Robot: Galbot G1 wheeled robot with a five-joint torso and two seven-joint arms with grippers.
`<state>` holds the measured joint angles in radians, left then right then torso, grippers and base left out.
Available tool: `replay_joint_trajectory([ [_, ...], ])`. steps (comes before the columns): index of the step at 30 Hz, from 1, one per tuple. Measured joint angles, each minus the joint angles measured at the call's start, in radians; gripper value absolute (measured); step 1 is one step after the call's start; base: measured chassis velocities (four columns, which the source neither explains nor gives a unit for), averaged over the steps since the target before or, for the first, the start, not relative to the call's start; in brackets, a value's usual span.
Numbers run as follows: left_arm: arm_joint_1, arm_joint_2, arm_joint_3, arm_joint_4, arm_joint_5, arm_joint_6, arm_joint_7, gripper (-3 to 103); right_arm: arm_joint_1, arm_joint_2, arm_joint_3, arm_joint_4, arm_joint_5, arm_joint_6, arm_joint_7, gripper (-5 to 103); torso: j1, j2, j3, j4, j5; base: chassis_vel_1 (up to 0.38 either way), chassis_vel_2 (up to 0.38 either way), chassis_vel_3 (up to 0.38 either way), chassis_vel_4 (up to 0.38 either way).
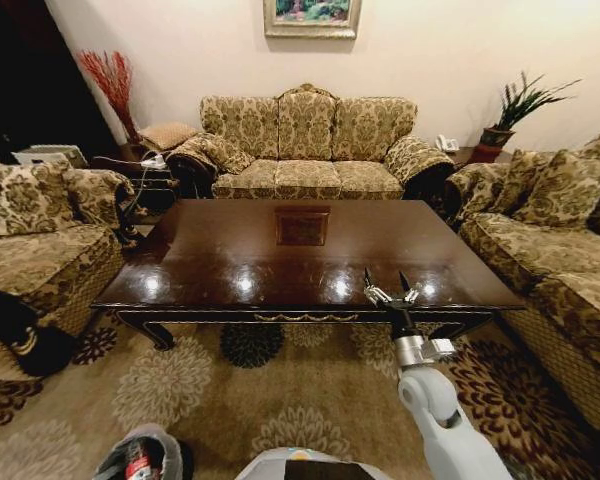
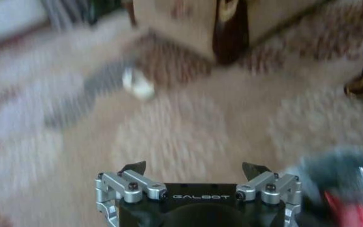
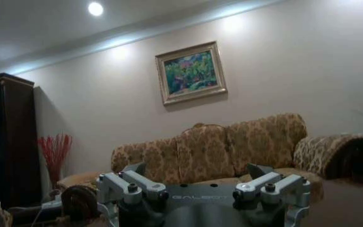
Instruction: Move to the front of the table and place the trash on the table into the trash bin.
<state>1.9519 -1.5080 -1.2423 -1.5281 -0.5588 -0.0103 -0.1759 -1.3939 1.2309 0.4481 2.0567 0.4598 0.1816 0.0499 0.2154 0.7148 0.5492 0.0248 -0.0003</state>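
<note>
The left hand (image 2: pixel 194 171) hung over the patterned carpet (image 2: pixel 188 127) with its dark fingertips (image 2: pixel 133 167) spread wide and nothing between them. A small white wad (image 2: pixel 138 86) lay on the carpet well ahead of it. Beside the hand sat the bin (image 2: pixel 345 189), its grey rim blurred, something red inside. A dark curved furniture leg (image 2: pixel 230 30) stood beyond.

Home living room: sofas (image 1: pixel 305 140), framed painting (image 3: pixel 191 72).
</note>
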Motion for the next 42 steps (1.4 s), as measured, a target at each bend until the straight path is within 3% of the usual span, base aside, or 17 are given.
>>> replay_joint_trajectory([
  [2, 0.005, 0.003, -0.011, -0.019, 0.002, -0.001, 0.001, 100, -0.003, -0.003, 0.002, 0.005, -0.004, -0.006, 0.0, 100, 0.0, 0.0, 0.0, -0.0001, 0.0002, 0.0, 0.0, 0.0, 0.0],
  [4, 0.023, 0.022, -0.069, -0.134, -0.025, -0.013, 0.032, 100, -0.014, -0.009, 0.014, 0.045, -0.027, -0.057, 0.014, 100, 0.0, 0.001, 0.0, 0.0002, 0.0003, 0.0, 0.0, 0.0, 0.0],
  [7, 0.029, 0.03, -0.09, -0.215, -0.051, -0.029, 0.065, 100, -0.022, -0.01, 0.022, 0.073, -0.033, -0.087, 0.02, 100, 0.0, 0.001, 0.001, 0.0001, 0.0002, 0.0, 0.0, 0.0, 0.0],
  [9, 0.036, 0.046, -0.107, -0.418, -0.108, -0.039, 0.128, 100, -0.046, -0.009, 0.031, 0.144, -0.047, -0.155, 0.035, 100, 0.001, 0.001, 0.001, -0.0002, 0.0003, 0.0, 0.0, 0.0, 0.0],
  [11, 0.039, 0.051, -0.1, -0.482, -0.124, -0.039, 0.144, 100, -0.057, -0.007, 0.033, 0.165, -0.05, -0.173, 0.039, 100, 0.001, 0.001, 0.001, -0.0002, 0.0004, 0.0, 0.0, 0.0, 0.0],
  [13, 0.039, 0.072, -0.052, -0.673, -0.167, -0.024, 0.189, 100, -0.105, -0.004, 0.04, 0.233, -0.057, -0.212, 0.044, 100, 0.001, 0.002, 0.001, 0.0, 0.0007, 0.0, 0.0, 0.0, 0.0],
  [15, 0.036, 0.079, -0.033, -0.723, -0.173, -0.018, 0.201, 100, -0.121, -0.003, 0.043, 0.25, -0.06, -0.22, 0.042, 100, 0.001, 0.002, 0.001, 0.0, 0.0004, 0.0, 0.0, 0.0, 0.0],
  [18, -0.017, 0.141, 0.118, -0.913, -0.15, 0.003, 0.249, 100, -0.24, 0.015, 0.067, 0.349, -0.093, -0.243, 0.024, 100, 0.001, 0.002, 0.001, -0.0005, 0.0004, 0.0, 0.0, 0.0, 0.0],
  [23, -0.062, 0.173, 0.211, -0.978, -0.074, 0.011, 0.315, 100, -0.354, 0.076, 0.041, 0.401, -0.195, -0.218, 0.003, 100, 0.001, 0.003, 0.001, -0.0004, 0.0001, 0.0, 0.0, 0.0, 0.0],
  [26, -0.075, 0.18, 0.216, -0.968, -0.035, 0.0, 0.323, 100, -0.376, 0.091, 0.026, 0.399, -0.244, -0.182, -0.015, 100, 0.001, 0.003, 0.002, 0.0, 0.0004, 0.0, 0.0, 0.0, 0.0],
  [34, -0.123, 0.175, 0.239, -0.884, -0.029, -0.028, 0.307, 100, -0.412, 0.103, 0.065, 0.406, -0.286, -0.143, -0.026, 100, 0.001, 0.003, 0.002, 0.0, 0.0001, 0.0, 0.0, 0.0, 0.0],
  [42, -0.128, 0.153, 0.284, -0.877, -0.019, -0.017, 0.287, 100, -0.432, 0.127, 0.078, 0.41, -0.301, -0.131, -0.021, 100, 0.001, 0.003, 0.002, 0.0, 0.0003, 0.0, 0.0, 0.0, 0.0],
])
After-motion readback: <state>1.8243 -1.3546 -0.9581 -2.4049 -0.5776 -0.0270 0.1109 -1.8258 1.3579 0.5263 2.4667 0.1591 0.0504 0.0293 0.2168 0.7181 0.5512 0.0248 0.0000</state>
